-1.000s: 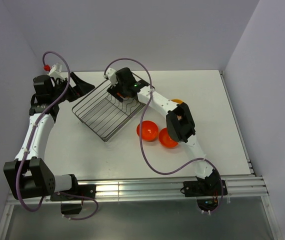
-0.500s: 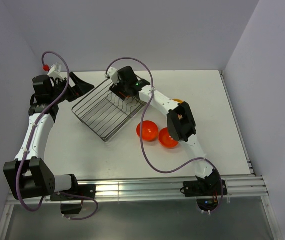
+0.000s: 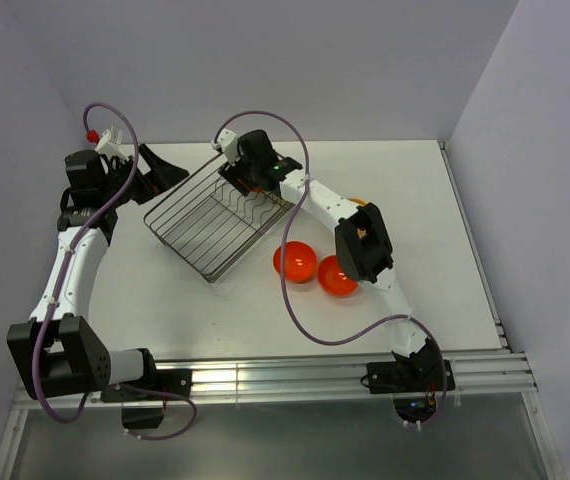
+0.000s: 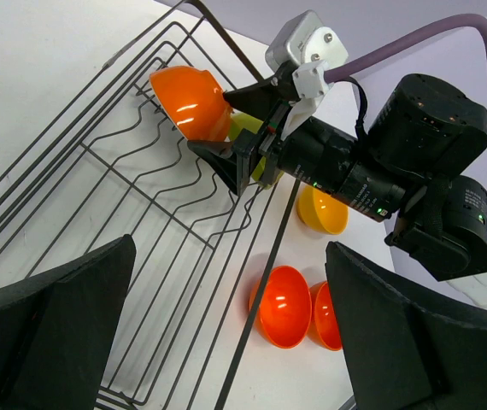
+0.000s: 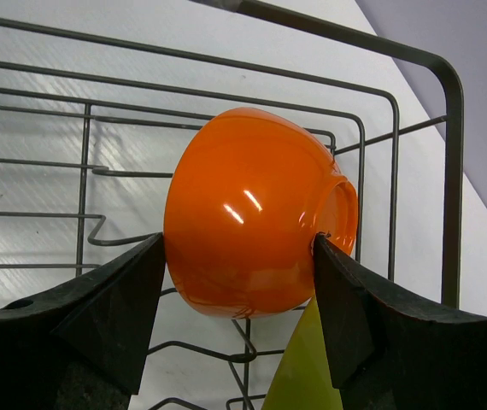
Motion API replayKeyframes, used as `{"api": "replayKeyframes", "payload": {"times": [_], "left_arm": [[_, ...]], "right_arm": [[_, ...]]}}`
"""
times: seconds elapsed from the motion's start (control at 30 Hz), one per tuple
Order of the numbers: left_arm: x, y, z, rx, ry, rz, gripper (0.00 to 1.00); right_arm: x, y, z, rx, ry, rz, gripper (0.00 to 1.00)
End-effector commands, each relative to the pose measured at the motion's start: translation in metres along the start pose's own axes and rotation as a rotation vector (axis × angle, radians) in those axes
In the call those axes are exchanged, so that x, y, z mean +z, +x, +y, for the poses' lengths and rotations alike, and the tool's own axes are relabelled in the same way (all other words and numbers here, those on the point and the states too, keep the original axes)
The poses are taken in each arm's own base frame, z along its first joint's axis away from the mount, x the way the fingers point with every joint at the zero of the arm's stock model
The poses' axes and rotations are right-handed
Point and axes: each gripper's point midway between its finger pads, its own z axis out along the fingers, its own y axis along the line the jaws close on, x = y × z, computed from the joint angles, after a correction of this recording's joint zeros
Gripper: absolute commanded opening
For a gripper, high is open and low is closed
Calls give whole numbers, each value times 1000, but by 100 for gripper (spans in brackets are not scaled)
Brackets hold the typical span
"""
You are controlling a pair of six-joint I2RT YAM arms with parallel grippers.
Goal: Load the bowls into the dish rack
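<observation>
The right gripper [image 5: 239, 245], spread wide, clamps an orange bowl [image 5: 243, 201], apparently seating it in the dish rack [image 5: 454, 171] just ahead; next, release gently.

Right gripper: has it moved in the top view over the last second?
Yes. The right gripper, jaws around an orange bowl, has edged toward the far rim of the dish rack, which stayed put.

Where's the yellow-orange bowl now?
The yellow-orange bowl sits on the table right of the dish rack, beyond the two red-orange bowls, partly hidden by the right arm from above.
</observation>
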Motion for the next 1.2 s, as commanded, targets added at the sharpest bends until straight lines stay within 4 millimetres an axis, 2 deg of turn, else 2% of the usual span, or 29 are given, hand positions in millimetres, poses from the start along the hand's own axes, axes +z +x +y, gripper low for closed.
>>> {"api": "replayKeyframes", "payload": {"times": [0.0, 0.13, 0.33, 0.53, 0.67, 1.17], "left_arm": [[-3, -12, -12, 30, 39, -28, 99], [-2, -12, -11, 29, 38, -28, 99], [-1, -13, -11, 33, 39, -26, 99], [-1, -11, -8, 27, 33, -23, 100], [-1, -11, -7, 25, 31, -22, 100], [-2, -9, -2, 26, 24, -18, 100]], "right_arm": [[-13, -43, -21, 50, 51, -132, 42], [-13, -45, -23, 52, 56, -138, 40], [-8, -34, -22, 20, 58, -109, 38], [-9, -39, -34, 53, 82, -138, 28], [-13, -48, -45, 82, 127, -169, 14], [-4, -55, -54, 128, 181, -214, 10]]}}
